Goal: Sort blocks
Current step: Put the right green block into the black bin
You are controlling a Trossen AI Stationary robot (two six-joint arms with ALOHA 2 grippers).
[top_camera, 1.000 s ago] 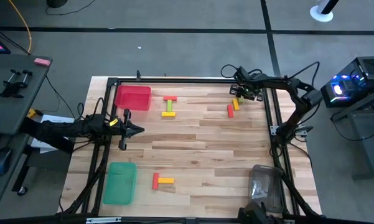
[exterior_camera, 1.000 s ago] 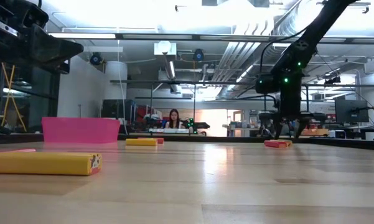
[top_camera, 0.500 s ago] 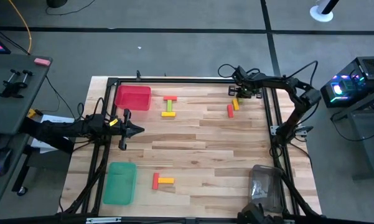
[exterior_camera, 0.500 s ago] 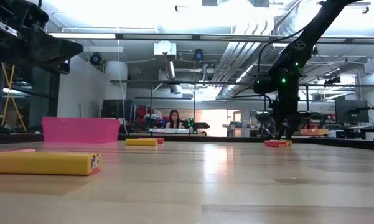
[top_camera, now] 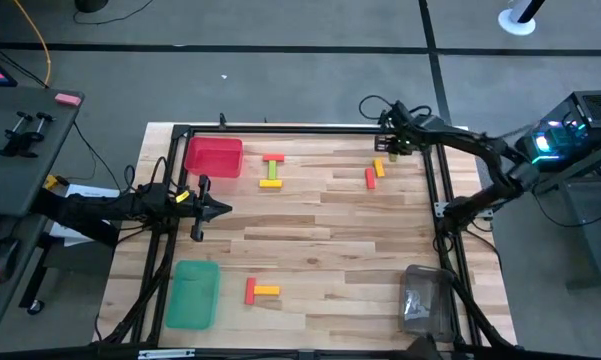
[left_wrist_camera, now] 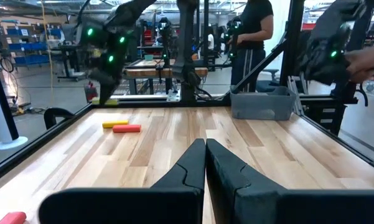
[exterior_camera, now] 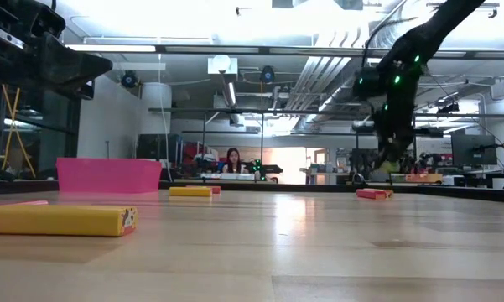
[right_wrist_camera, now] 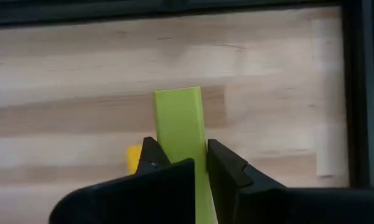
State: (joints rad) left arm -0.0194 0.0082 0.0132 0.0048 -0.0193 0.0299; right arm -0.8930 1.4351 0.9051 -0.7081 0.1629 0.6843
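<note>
My right gripper (top_camera: pixel 391 145) is at the table's far right, shut on a light green block (right_wrist_camera: pixel 179 118), a little above the wood in the low view (exterior_camera: pixel 386 161). A yellow block (top_camera: pixel 379 168) and a red block (top_camera: pixel 370 178) lie flat just near of it. A red, a green and a yellow block (top_camera: pixel 272 171) lie together beside the red tray (top_camera: pixel 213 157). A red and a yellow block (top_camera: pixel 261 291) lie near the green tray (top_camera: pixel 192 293). My left gripper (top_camera: pixel 220 209) waits shut and empty at the table's left. My right gripper pinches the green block's two long sides (right_wrist_camera: pixel 188 152) between its two fingers. The fingers come from above, pointing down. The block's free end (right_wrist_camera: pixel 177 96) reaches out past the fingertips. In the low view the block seems lifted clear of the table.
A clear plastic tray (top_camera: pixel 427 298) stands at the near right. A black frame rail (top_camera: pixel 432 175) runs along the table's right edge, close to my right gripper. Bare wood lies in the table's middle (top_camera: pixel 320 230). A person shows in the room behind (exterior_camera: pixel 234 159).
My right gripper has risen from the table and tipped, shifting slightly toward the right edge, carrying the green block up with it. The yellow and red blocks beside it have stayed where they were.
</note>
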